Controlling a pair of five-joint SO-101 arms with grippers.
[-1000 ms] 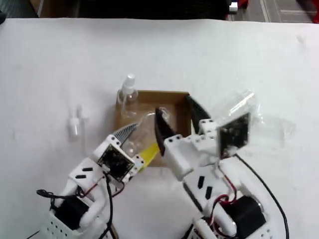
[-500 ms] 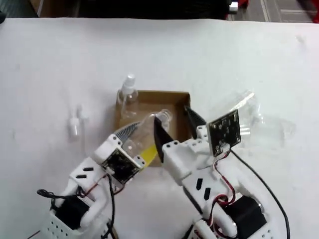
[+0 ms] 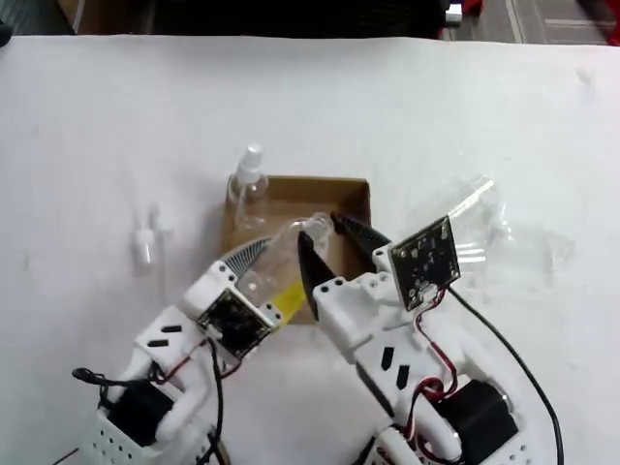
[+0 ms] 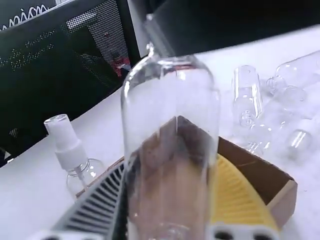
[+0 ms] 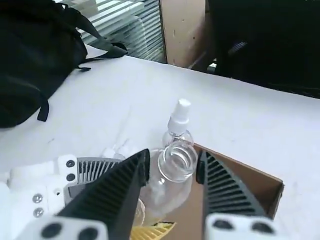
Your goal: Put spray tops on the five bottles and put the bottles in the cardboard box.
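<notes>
—Where white lettering [image 4: 22, 15] is seen in the background, can it be read?

—It is too blurred to be read. The open-necked bottle [image 3: 281, 254] is clamped by the left gripper [image 3: 263, 276] and tilted over the cardboard box [image 3: 291, 181], neck towards one o'clock. The right gripper [image 3: 322, 232] is partly closed, jaws either side of that neck. A capped bottle [image 3: 249, 184] is stood at the box's ten o'clock corner.

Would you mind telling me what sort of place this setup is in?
Probably an office or lab workbench: a white table, a black mesh chair back behind it, and a black bag by window blinds.
</notes>
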